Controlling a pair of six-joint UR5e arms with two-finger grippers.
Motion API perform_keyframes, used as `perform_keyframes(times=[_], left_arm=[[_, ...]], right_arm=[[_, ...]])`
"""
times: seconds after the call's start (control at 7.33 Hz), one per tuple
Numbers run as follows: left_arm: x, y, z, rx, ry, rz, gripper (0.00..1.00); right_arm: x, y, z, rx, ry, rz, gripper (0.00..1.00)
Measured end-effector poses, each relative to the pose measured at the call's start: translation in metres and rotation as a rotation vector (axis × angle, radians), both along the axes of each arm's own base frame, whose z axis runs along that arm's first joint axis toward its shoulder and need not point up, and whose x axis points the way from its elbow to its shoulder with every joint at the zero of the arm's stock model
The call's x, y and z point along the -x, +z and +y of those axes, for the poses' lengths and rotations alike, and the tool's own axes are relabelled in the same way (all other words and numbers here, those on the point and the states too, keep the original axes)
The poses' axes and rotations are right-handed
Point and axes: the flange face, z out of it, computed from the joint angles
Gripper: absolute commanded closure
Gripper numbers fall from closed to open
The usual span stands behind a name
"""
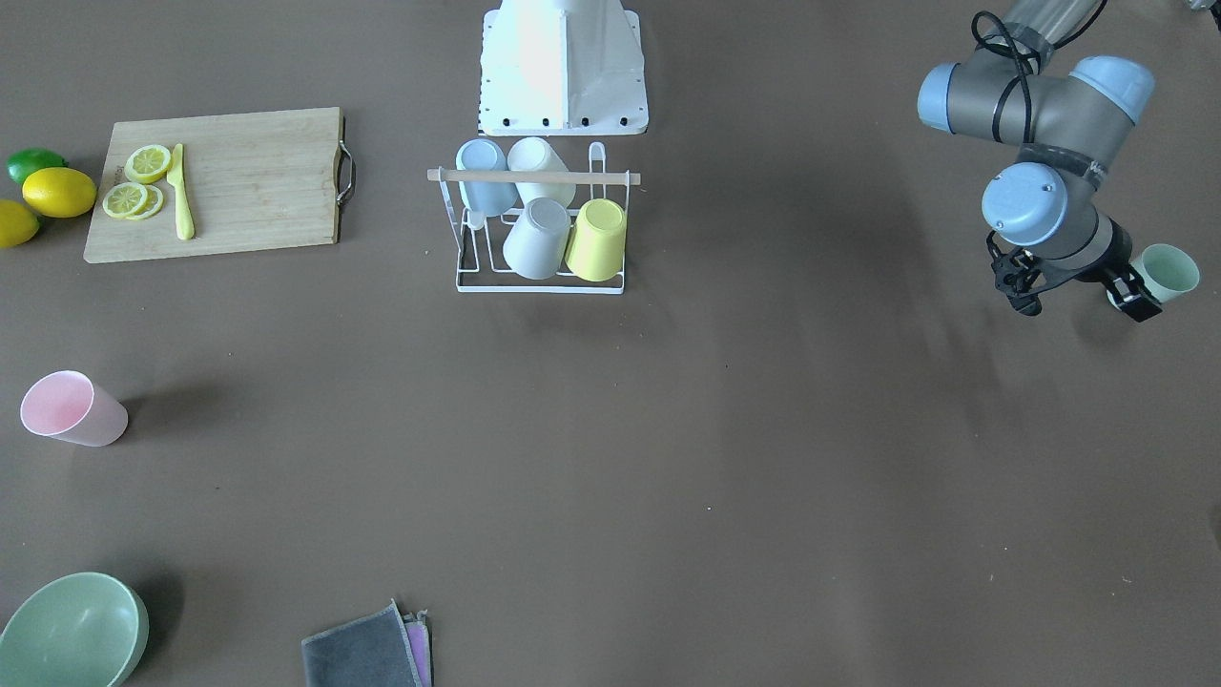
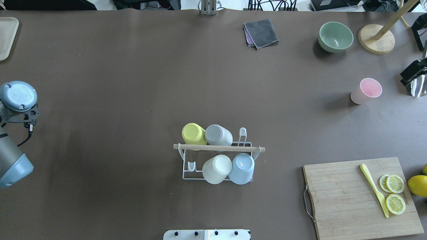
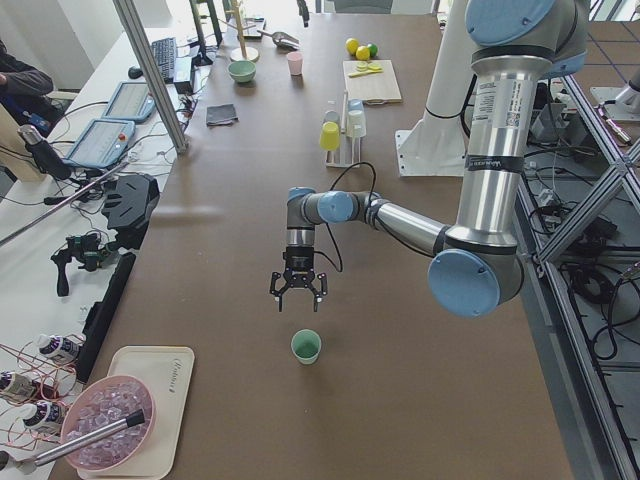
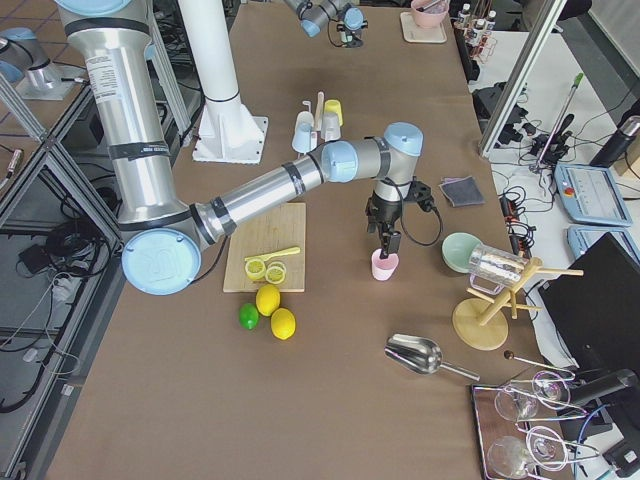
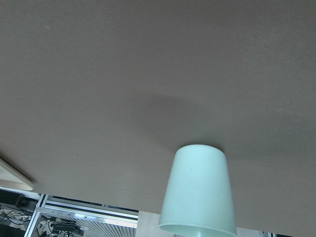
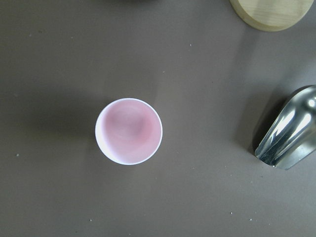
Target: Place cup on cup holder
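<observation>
The cup holder (image 1: 539, 283), a white wire rack with a wooden rod (image 2: 219, 148), stands mid-table and carries several upturned cups: yellow, grey, white and pale blue. A mint cup (image 1: 1171, 271) stands upright near the table's left end. It also shows in the left wrist view (image 5: 197, 192) and the exterior left view (image 3: 306, 346). My left gripper (image 1: 1133, 294) hangs close beside it, open and empty (image 3: 297, 297). A pink cup (image 2: 367, 90) stands upright at the right. My right gripper (image 4: 385, 240) hovers over it (image 6: 129, 131), open.
A cutting board (image 2: 343, 200) holds lemon slices and a yellow knife, with whole lemons (image 1: 59, 191) beside it. A green bowl (image 2: 335, 36), folded cloths (image 2: 262, 32), a wooden stand (image 2: 376, 39) and a metal scoop (image 6: 289, 131) lie near the pink cup.
</observation>
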Motion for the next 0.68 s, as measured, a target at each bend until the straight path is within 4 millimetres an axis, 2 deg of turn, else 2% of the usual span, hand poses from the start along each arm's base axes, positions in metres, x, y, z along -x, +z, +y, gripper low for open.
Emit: perform_keyframes(times=[0.14, 0.27, 0.41, 0.68], left_arm=[[-0.009, 0.011, 0.007, 0.002, 0.025, -0.002, 0.01], [-0.014, 0.021, 0.011, 0.005, 0.04, -0.005, 0.01], [-0.014, 0.032, 0.015, 0.011, 0.046, -0.011, 0.01], [-0.002, 0.058, 0.028, 0.02, 0.05, -0.02, 0.01]], right_arm=[[0.022, -0.011, -0.003, -0.026, -0.057, 0.035, 0.0], [0.033, -0.015, -0.004, -0.066, -0.123, 0.057, 0.0], [0.036, -0.017, -0.005, -0.103, -0.186, 0.067, 0.0], [0.059, -0.015, -0.017, -0.116, -0.279, 0.093, 0.0]])
